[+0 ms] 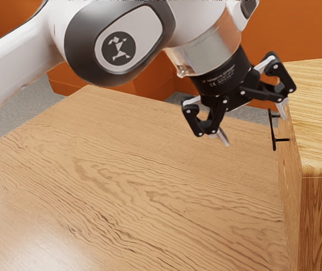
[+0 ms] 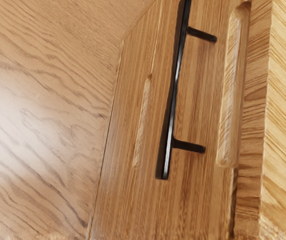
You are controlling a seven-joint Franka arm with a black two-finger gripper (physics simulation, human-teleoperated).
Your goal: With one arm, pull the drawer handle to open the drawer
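My fingers (image 1: pixel 223 136) are spread wide, holding nothing, just beside the drawer handle (image 1: pixel 273 131). I should straddle it squarely, close firmly, then pull straight out.

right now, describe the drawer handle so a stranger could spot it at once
Find the wooden cabinet at the exterior view's right. On its face toward the arm sits the drawer handle, a thin black bar on two short posts. Unlike the wood all round it, it is black and slender.
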